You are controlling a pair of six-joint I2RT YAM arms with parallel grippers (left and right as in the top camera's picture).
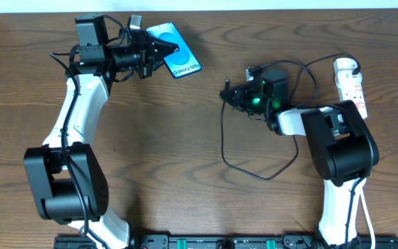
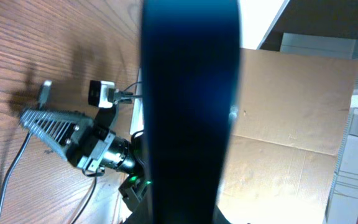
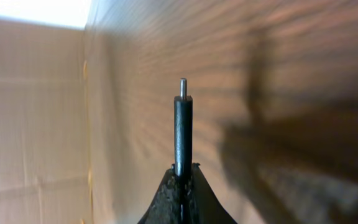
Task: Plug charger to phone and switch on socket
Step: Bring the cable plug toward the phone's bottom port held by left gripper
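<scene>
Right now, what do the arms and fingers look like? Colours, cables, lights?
Left arm and right arm match: white links, bulky black joints, black cables at the wrists. Green light glows on the right wrist. Fingers black, tapered, rough-textured.

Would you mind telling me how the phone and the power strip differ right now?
The phone shows a bright blue screen; the power strip is white with red marks. The phone is gripped by the left end effector; the power strip lies ungripped on the table. Both are slim rectangles.
</scene>
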